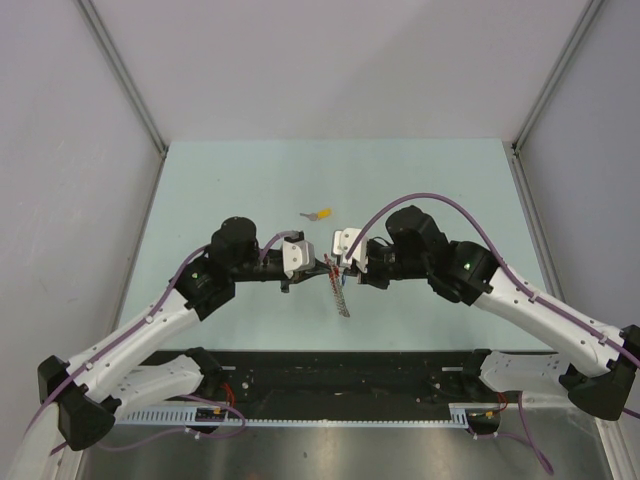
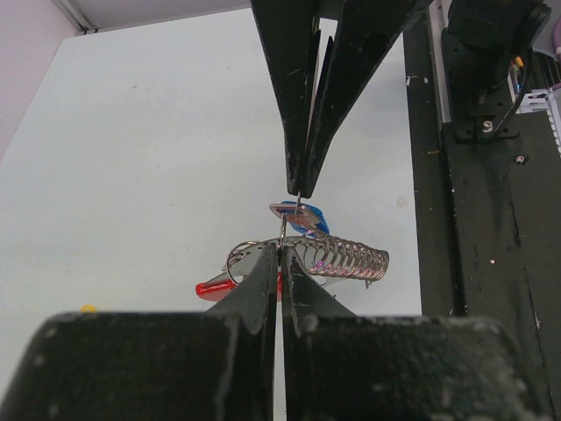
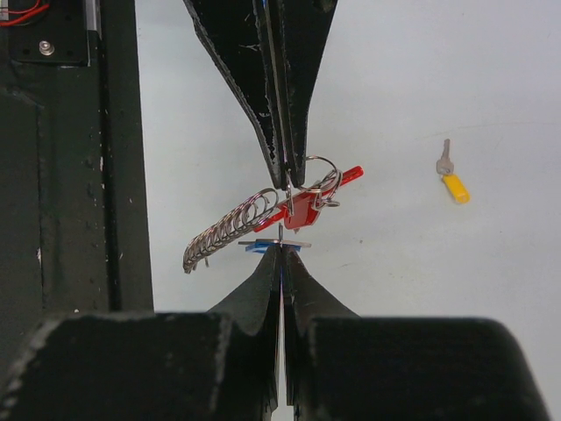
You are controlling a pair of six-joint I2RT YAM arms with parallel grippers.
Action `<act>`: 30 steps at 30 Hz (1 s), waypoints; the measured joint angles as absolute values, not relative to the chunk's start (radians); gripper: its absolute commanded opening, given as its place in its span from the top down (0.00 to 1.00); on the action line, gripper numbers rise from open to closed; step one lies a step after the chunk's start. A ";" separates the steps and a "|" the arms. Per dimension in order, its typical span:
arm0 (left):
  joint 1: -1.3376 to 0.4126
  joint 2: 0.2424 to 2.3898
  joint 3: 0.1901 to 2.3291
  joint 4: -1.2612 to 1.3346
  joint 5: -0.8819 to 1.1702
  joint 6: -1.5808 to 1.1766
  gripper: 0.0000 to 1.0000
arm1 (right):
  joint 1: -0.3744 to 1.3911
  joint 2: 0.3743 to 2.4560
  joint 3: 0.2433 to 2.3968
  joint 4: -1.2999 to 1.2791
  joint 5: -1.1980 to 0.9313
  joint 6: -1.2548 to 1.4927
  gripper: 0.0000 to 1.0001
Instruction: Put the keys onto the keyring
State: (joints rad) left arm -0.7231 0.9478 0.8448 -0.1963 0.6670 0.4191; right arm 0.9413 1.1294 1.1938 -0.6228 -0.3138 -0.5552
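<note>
Midway, left pincer (image 2: 280,253) clamps the silvery chain keyring with red plastic tag (image 2: 351,257); right pincer (image 3: 280,249) pinches a blue-capped silver key (image 2: 310,221).

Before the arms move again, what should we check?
1. Left gripper shut on the keyring: ok, its tips pinch the wire ring.
2. Right gripper shut on the blue key: ok, the key sits at its tips.
3. Blue key lined up with the ring: ok, it is right next to the ring, between the two grippers.
4. Blue key threaded onto the ring: cannot tell, the fingers hide that spot.
5. Yellow key on the keyring: not ok, it lies alone on the table.
</note>
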 measured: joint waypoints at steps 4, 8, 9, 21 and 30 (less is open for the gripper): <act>-0.723 0.948 0.845 -0.196 0.669 0.420 1.00 | 0.942 1.129 1.194 -0.622 -0.302 -0.555 1.00; -0.723 0.948 0.845 -0.196 0.670 0.421 1.00 | 0.944 1.129 1.194 -0.616 -0.295 -0.555 1.00; -0.723 0.948 0.845 -0.196 0.670 0.422 1.00 | 0.944 1.129 1.194 -0.616 -0.294 -0.555 1.00; -0.723 0.948 0.845 -0.196 0.683 0.427 1.00 | 0.954 1.129 1.200 -0.615 -0.292 -0.555 1.00; -0.723 0.948 0.845 -0.197 0.685 0.427 1.00 | 0.955 1.129 1.201 -0.616 -0.268 -0.556 1.00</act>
